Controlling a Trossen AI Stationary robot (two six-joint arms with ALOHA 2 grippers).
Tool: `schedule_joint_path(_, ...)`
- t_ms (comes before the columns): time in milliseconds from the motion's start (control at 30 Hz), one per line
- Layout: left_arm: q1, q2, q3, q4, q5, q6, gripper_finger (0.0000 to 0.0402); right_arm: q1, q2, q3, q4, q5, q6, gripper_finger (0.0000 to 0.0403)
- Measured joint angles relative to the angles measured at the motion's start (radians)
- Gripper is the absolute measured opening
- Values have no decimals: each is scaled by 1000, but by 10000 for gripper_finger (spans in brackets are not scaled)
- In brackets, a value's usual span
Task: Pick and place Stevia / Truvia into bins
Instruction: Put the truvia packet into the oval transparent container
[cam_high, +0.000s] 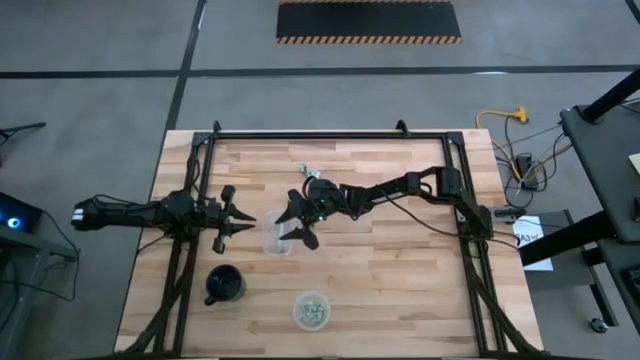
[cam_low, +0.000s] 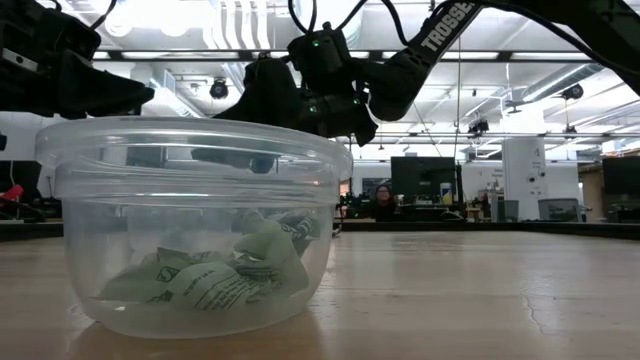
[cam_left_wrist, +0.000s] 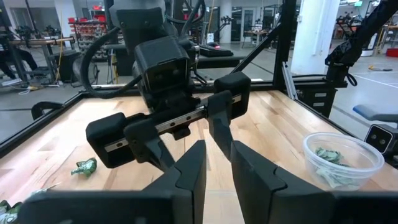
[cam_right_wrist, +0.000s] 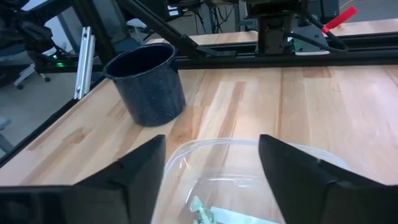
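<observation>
Right gripper hangs over the squarish clear bin near table centre, fingers spread wide with nothing between them. In the right wrist view the two dark fingers straddle the bin's rim; directly below the gap, inside the bin, lies one pale green packet. Ahead of the fingers and off to one side stands the black mug, upright, apart from the bin.

Left gripper waits just beside the same bin, on the side opposite the right gripper, fingertips aimed at it. Its fingers stand close together with a narrow gap; nothing is seen pinched. From the left wrist view, the right gripper sits straight ahead of the left fingertips.

Round clear bin stands nearer the table's front edge, well apart from both grippers, and holds a heap of green-and-white packets. Loose packets remain on the wood behind the right gripper, toward the far edge of the table; one crumpled packet shows in the left wrist view.
</observation>
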Motion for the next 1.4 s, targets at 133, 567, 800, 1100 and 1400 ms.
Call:
schedule_joint_path(133,0,0,0,0,0,0,57,0,0,0,2,0,0,281)
schedule_joint_path(567,0,0,0,0,0,0,57,2,-1,0,5,-1,29,315)
schedule_joint_path(800,0,0,0,0,0,0,57,1,-16,0,-20,-11,155,309)
schedule_joint_path(1100,0,-1,0,0,0,0,57,55,-92,-116,-23,47,140,315)
schedule_joint_path(1400,0,0,0,-1,0,0,57,120,-304,-344,96,115,77,314)
